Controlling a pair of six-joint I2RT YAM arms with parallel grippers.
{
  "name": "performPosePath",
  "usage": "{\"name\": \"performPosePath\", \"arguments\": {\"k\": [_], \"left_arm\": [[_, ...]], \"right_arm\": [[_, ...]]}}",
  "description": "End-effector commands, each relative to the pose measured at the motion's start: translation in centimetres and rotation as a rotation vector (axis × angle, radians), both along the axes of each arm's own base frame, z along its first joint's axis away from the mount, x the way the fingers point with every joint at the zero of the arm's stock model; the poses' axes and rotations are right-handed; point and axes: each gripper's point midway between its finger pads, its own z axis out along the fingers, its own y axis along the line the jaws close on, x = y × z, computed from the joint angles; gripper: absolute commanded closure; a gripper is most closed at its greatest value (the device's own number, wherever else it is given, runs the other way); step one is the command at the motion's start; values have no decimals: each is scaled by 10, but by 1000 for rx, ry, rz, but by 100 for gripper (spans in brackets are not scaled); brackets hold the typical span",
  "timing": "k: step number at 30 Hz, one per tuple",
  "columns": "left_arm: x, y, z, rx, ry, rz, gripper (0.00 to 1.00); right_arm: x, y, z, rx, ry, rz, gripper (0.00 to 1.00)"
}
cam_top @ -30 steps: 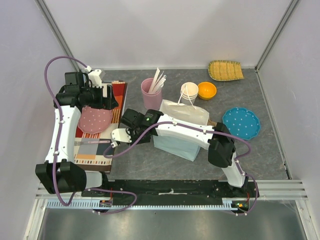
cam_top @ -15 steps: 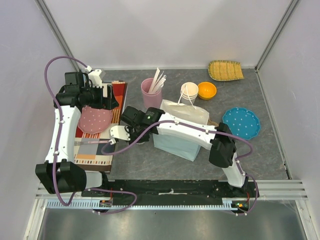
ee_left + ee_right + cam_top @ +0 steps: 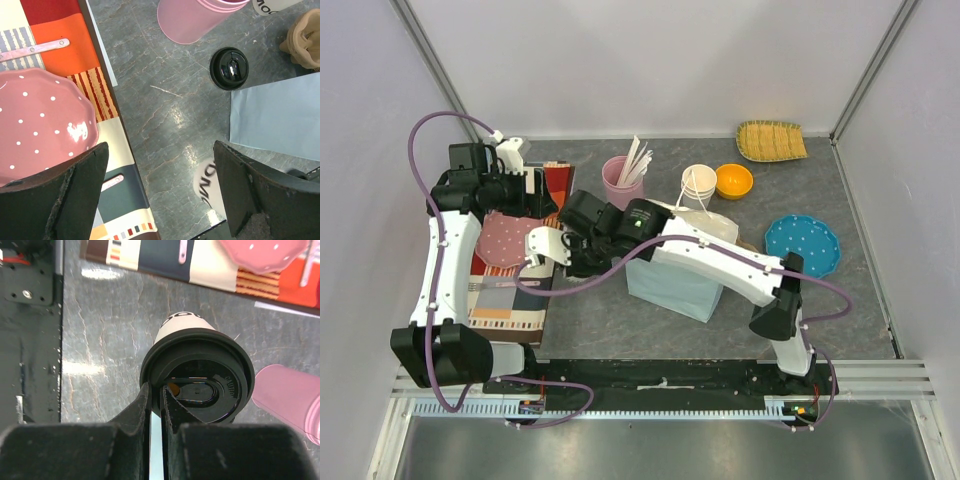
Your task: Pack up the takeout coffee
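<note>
Only your right wrist view shows the grip. The right gripper (image 3: 155, 390) has its two fingers almost together, pinching the rim of the dark top on the coffee cup (image 3: 200, 357). The cup is tipped, with its white bottom pointing toward the striped mat (image 3: 165, 262), and grey table is under it. In the top view you see the right arm reach across to the mat's edge, but you cannot make out the cup there.

Your left wrist view shows the left gripper (image 3: 160, 147) with its fingers wide apart and nothing in them, above the pink plate (image 3: 40, 125). It also shows a round black lid (image 3: 229, 68) from above, between the pink cup (image 3: 200, 17) and a corner of the blue bag (image 3: 275, 117). No fingers are on it, and you cannot tell if it is the same cup.

The table (image 3: 840, 310) is grey like stone and a bit shiny, with pale walls around it. Only the top view shows the orange bowl (image 3: 734, 181), the blue dotted plate (image 3: 802, 246) and the yellow basket (image 3: 771, 140).
</note>
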Motion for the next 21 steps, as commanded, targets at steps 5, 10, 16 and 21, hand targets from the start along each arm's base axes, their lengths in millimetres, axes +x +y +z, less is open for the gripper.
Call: {"name": "performPosePath", "arguments": {"k": [5, 10, 16, 21], "left_arm": [[6, 0, 24, 14, -90, -29, 8], [6, 0, 25, 12, -94, -29, 8], [2, -3, 25, 2, -95, -43, 8], [2, -4, 24, -1, -94, -46, 8]], "right_arm": [[-19, -22, 124, 281, 2, -102, 100], [-24, -40, 170, 397, -23, -140, 100], [-20, -72, 225, 551, -77, -257, 100], [-3, -106, 238, 574, -141, -431, 100]]}}
